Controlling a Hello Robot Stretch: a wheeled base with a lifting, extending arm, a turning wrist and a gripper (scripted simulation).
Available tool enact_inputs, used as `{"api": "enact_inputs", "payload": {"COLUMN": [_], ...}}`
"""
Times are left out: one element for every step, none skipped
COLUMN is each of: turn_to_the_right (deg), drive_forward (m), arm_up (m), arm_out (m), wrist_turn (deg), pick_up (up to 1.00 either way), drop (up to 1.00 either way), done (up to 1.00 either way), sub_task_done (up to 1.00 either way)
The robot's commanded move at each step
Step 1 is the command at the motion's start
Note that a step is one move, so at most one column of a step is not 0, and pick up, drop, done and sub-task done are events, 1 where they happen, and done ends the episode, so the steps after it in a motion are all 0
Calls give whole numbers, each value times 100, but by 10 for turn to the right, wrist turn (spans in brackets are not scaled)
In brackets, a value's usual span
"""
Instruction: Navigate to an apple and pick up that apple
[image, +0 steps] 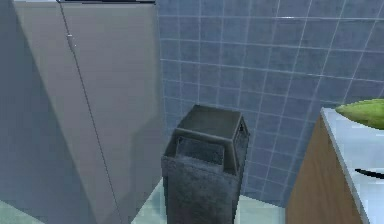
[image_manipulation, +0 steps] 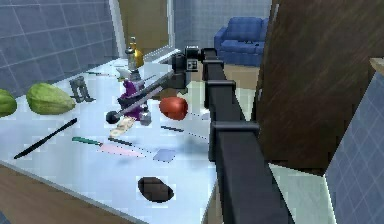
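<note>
The arm (image_manipulation: 238, 145) reaches over the table (image_manipulation: 90, 175) — fingers (image_manipulation: 181, 70) near the red apple (image_manipulation: 174, 105) — whether they grip anything, or how they stand, cannot be told

Kitchen, I'd say, and in a home. Ahead of me: a blue tiled wall (image: 260, 60), a tall grey cabinet (image: 100, 100), and a dark bin (image: 205, 160) on the floor between that and a wood-sided counter (image: 352, 150). Out on my arm's side there's a white worktop with green vegetables (image_manipulation: 48, 99) at its left edge and a long knife (image_manipulation: 45, 139) just inside them. There's a bottle (image_manipulation: 133, 48) at the far edge and a red apple (image_manipulation: 174, 106) near the right edge. Beyond the far edge, a blue sofa (image_manipulation: 243, 40): living room next door.
</note>
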Motion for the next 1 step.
{"api": "enact_inputs", "payload": {"turn_to_the_right": [0], "drive_forward": [0], "arm_up": [0], "arm_out": [0], "wrist_turn": [450], "pick_up": [0], "drop": [0], "done": [0], "sub_task_done": [0]}}
